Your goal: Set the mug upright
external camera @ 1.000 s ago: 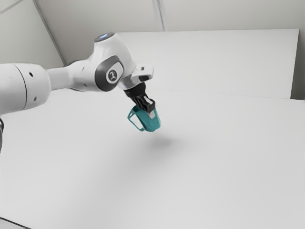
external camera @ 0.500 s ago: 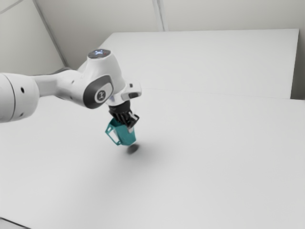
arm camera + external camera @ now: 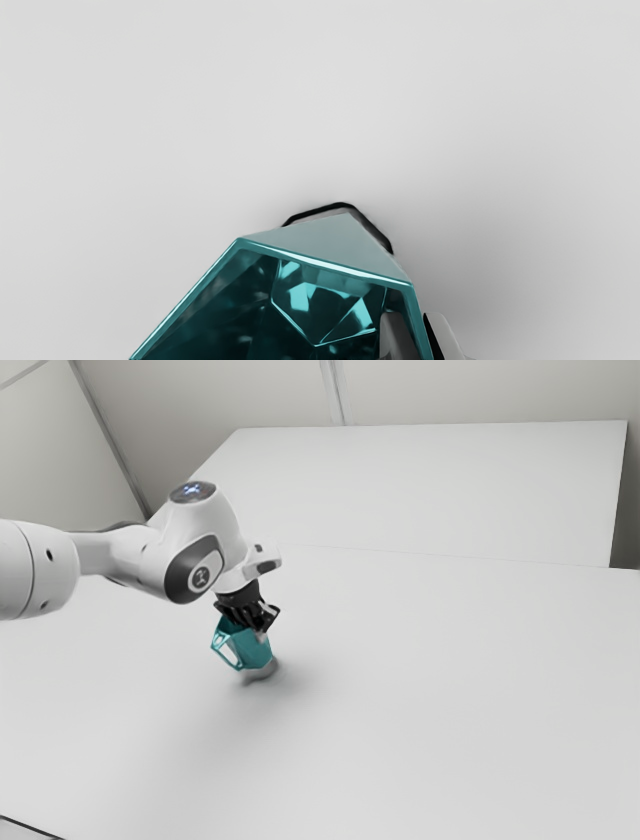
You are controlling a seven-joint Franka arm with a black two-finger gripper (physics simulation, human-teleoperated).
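The black gripper (image 3: 262,632) points down over the table, holding the teal faceted mug (image 3: 254,649) by its rim wall. The mug leans a little, its handle toward the exterior view's left and its base close over the table; whether it touches cannot be told. In the wrist view the gripper (image 3: 422,335) has one finger inside the mug (image 3: 325,245) and one outside, pinching the wall between them. The mug's open mouth faces the camera, and a dark edge shows beyond its side near the base.
The wide pale table (image 3: 430,710) spreads around the mug, with a soft shadow beneath it. A white panel (image 3: 430,490) stands beyond the table's far edge. A dark line crosses the exterior view's lower left corner.
The hand has carried the mug down and toward the exterior view's left, closer to the table. The mug's shadow has drawn in to its base, and its lean looks slightly changed.
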